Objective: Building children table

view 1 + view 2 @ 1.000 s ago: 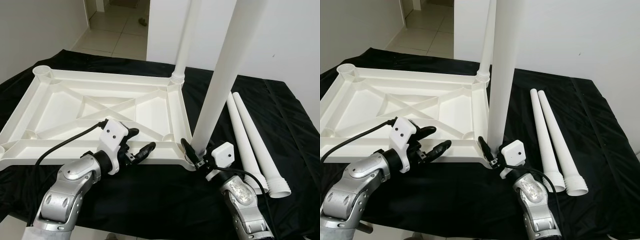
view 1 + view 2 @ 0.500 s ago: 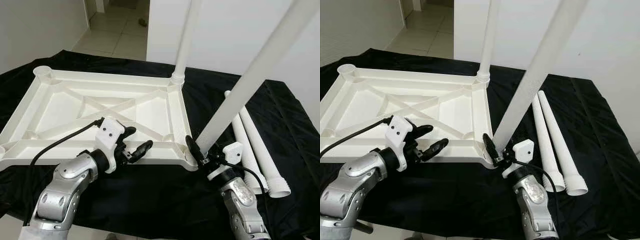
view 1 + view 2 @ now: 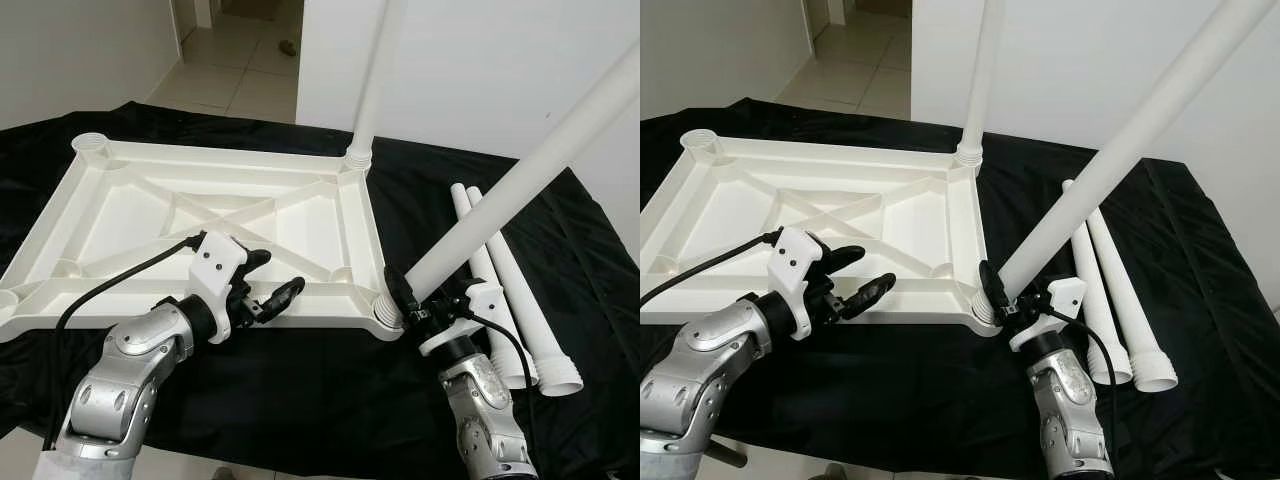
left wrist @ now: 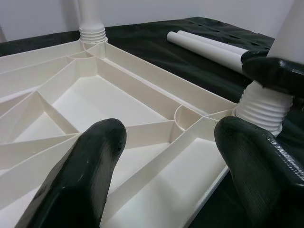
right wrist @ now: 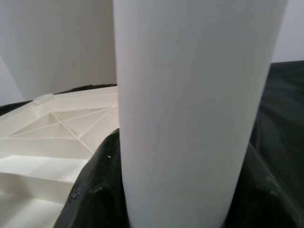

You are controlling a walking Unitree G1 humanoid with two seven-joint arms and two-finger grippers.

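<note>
One leg (image 3: 372, 80) stands in the upturned tabletop (image 3: 130, 215), my right pincer (image 3: 412, 308) clamps a tilted second leg (image 3: 520, 185) at its corner socket, my left pincer (image 3: 268, 290) gapes empty, two spare legs (image 3: 500, 290) remain.

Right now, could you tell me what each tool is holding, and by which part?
The right tool grips the tilted table leg near its threaded lower end, at the tabletop's corner socket. The left tool is open, holding nothing.
</note>
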